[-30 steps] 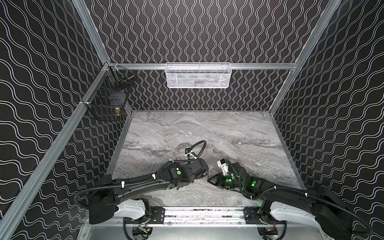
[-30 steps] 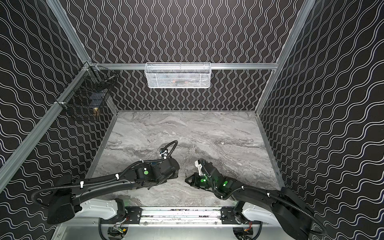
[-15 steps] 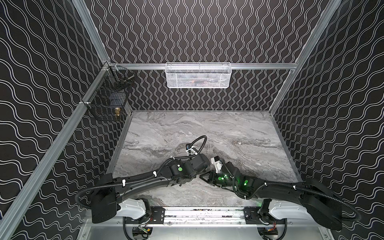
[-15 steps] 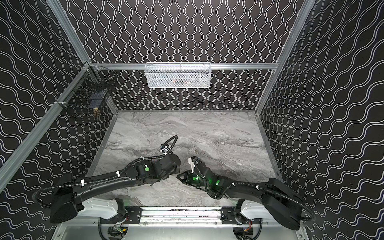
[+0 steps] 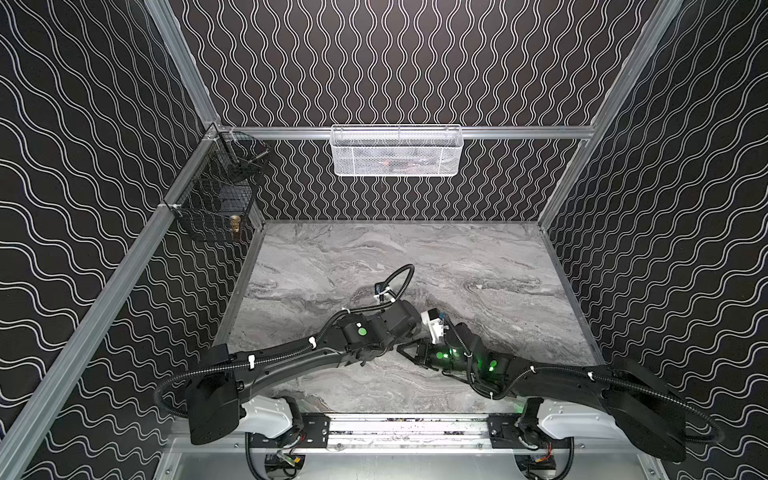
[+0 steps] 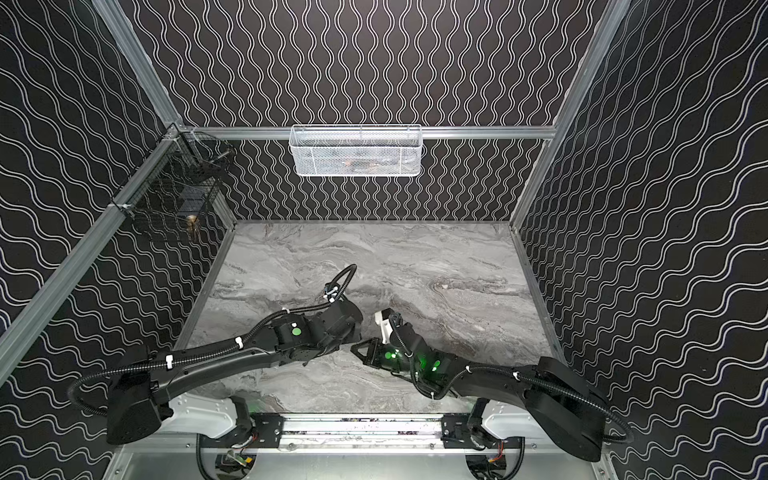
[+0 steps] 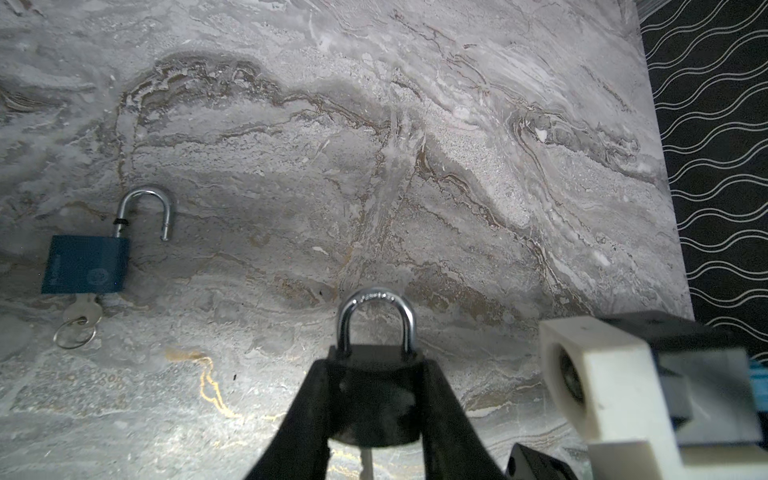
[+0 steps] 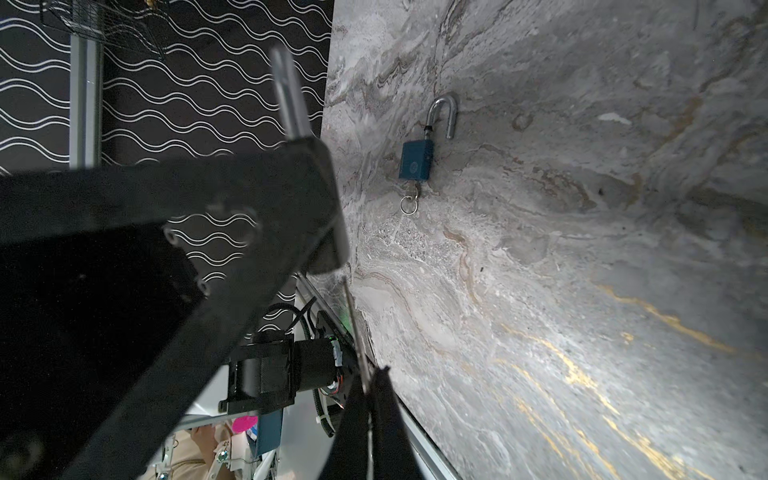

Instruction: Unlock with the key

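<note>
A black padlock (image 7: 376, 399) with a silver shackle (image 7: 376, 299) sits between the fingers of my left gripper (image 7: 376, 365), which is shut on its body. The thin silver key (image 8: 355, 332) runs from the padlock's underside to my right gripper (image 8: 370, 374), which is shut on it. A bit of the key (image 7: 365, 459) shows below the padlock body. In both top views the two grippers meet tip to tip low over the table, the left gripper (image 5: 388, 347) against the right gripper (image 5: 405, 351). The padlock and the key are hidden there.
A blue padlock (image 7: 85, 266) lies on the marble table (image 5: 457, 257) with its shackle open and its own key and ring in it. A white mesh basket (image 5: 397, 151) hangs on the back wall. A black wire basket (image 5: 216, 195) hangs on the left wall.
The right gripper has moved left and now meets the left gripper. The left arm shifted slightly up and right. Both have been nearly still for the last half second.
</note>
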{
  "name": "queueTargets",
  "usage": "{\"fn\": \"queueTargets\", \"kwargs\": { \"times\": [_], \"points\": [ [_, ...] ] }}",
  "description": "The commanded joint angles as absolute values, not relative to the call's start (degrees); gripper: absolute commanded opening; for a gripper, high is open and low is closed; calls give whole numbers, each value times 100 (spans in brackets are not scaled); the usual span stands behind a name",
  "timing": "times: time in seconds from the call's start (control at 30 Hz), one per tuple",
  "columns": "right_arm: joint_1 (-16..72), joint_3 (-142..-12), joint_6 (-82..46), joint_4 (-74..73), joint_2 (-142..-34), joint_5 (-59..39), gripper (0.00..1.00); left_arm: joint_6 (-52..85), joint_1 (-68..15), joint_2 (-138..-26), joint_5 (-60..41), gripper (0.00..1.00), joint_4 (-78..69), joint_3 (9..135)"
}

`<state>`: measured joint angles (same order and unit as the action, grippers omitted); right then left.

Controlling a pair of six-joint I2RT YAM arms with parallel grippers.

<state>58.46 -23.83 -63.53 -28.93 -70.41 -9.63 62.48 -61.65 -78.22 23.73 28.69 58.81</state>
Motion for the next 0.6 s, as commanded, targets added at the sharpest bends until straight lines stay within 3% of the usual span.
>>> {"fn": "queueTargets", "kwargs": {
  "times": [0.0,0.57],
  "points": [
    [5854,-2433,-6252,-2922,-6997,-870,0,6133,-6152,-7841,2435,10,2926,5928],
    [5842,-2391,-6249,-2884,-6907,-715,0,6107,-6135,-7901,2325,9,2878,5895]
  ]
}}
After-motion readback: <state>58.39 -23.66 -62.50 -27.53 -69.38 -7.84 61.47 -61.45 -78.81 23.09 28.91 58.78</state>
